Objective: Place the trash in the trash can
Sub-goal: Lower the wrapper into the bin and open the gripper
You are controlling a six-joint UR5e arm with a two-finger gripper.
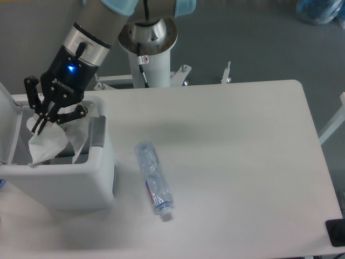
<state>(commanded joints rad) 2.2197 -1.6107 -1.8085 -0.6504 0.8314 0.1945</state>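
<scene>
The gripper [44, 120] hangs over the open top of the bin [64, 183], which stands at the left edge of the desk [232, 162]. Its black fingers [39, 124] are closed narrow on the wrapper [51, 143]. The wrapper hangs down from the fingers, white and crumpled, with its lower part inside the bin opening and one fold draped against the darker grey rim panel [97, 131] on the side facing the middle of the desk. A blue light [68, 67] glows on the gripper body. The bin lid [7, 116] stands raised at the far left, partly cut off by the picture edge.

The bottle [153, 179] lies flat on the desk, near the bin but apart from it, toward the front edge. Its white cap [165, 214] points at the front edge; the blue-red label sits on the half nearer the cap.

The arm's base column [148, 51] stands behind the rear edge of the desk
</scene>
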